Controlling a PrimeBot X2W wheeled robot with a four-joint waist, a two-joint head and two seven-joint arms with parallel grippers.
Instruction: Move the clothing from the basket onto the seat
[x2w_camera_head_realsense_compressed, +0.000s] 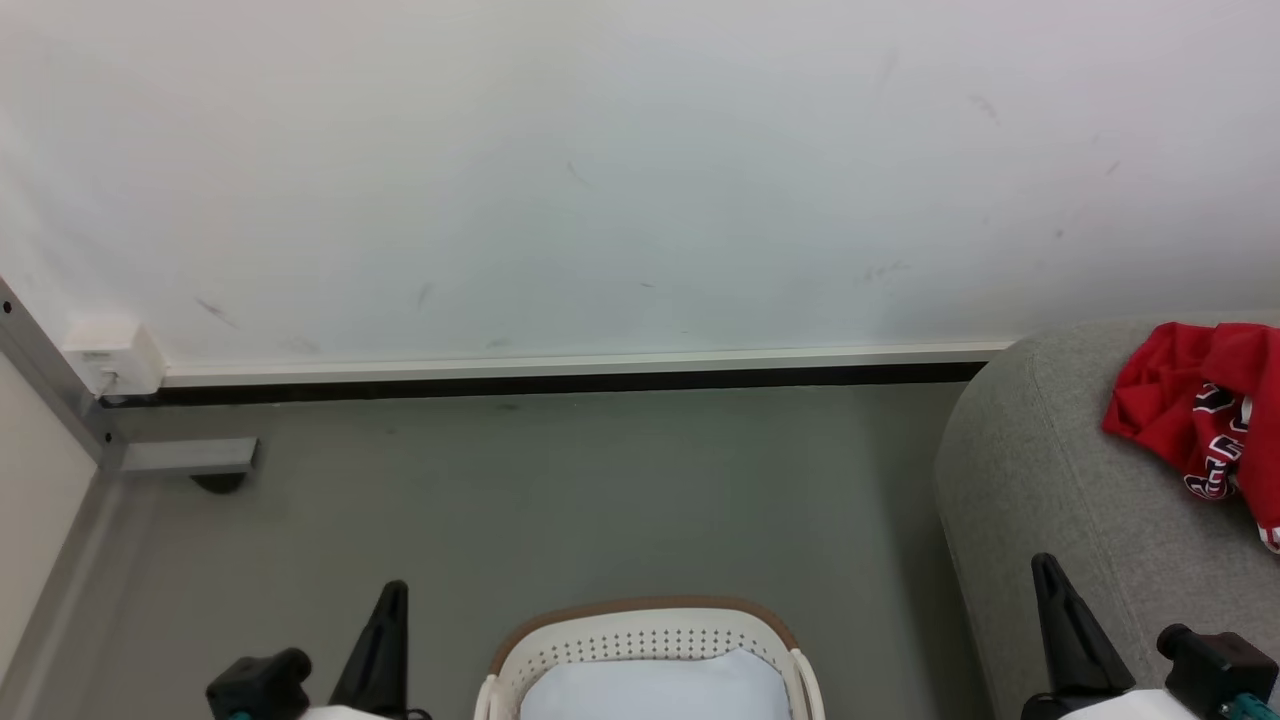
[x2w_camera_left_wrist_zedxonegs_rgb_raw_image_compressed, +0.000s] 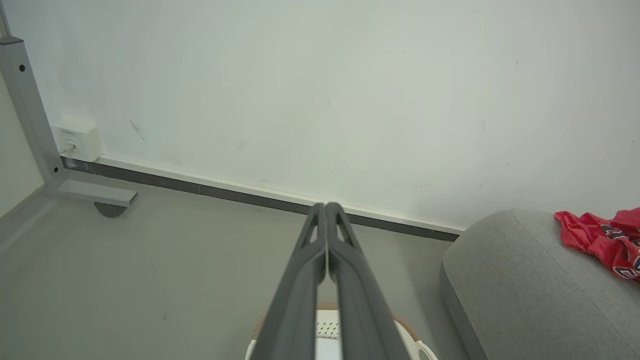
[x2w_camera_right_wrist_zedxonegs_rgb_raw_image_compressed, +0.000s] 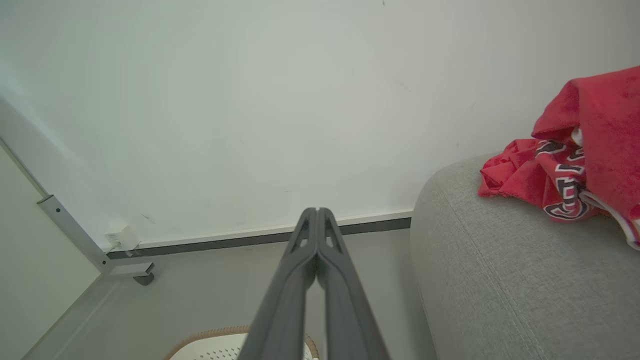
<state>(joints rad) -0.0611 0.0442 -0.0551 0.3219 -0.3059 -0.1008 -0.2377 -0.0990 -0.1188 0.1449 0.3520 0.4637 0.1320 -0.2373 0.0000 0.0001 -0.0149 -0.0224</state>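
Note:
The red clothing (x2w_camera_head_realsense_compressed: 1195, 415) lies crumpled on the light grey seat (x2w_camera_head_realsense_compressed: 1060, 480) at the right edge, its black-and-white lettering facing me; it also shows as clothing (x2w_camera_right_wrist_zedxonegs_rgb_raw_image_compressed: 570, 165) on the seat (x2w_camera_right_wrist_zedxonegs_rgb_raw_image_compressed: 500, 280) and as clothing (x2w_camera_left_wrist_zedxonegs_rgb_raw_image_compressed: 602, 240) on the seat (x2w_camera_left_wrist_zedxonegs_rgb_raw_image_compressed: 515, 290). The white basket (x2w_camera_head_realsense_compressed: 650, 635) with a brown rim stands on the floor at the bottom centre, holding a pale cloth liner (x2w_camera_head_realsense_compressed: 655, 690). My left gripper (x2w_camera_head_realsense_compressed: 393, 590) is shut, left of the basket, holding nothing. My right gripper (x2w_camera_head_realsense_compressed: 1043, 565) is shut and empty, in front of the seat's near side. Fingertips meet in the wrist views: left gripper (x2w_camera_left_wrist_zedxonegs_rgb_raw_image_compressed: 325, 205), right gripper (x2w_camera_right_wrist_zedxonegs_rgb_raw_image_compressed: 316, 210).
A white wall with a dark baseboard (x2w_camera_head_realsense_compressed: 560, 382) runs across the back. A grey metal frame leg with a foot (x2w_camera_head_realsense_compressed: 190, 458) and a white wall box (x2w_camera_head_realsense_compressed: 112, 355) sit at the far left. Grey floor (x2w_camera_head_realsense_compressed: 600, 500) lies between basket and wall.

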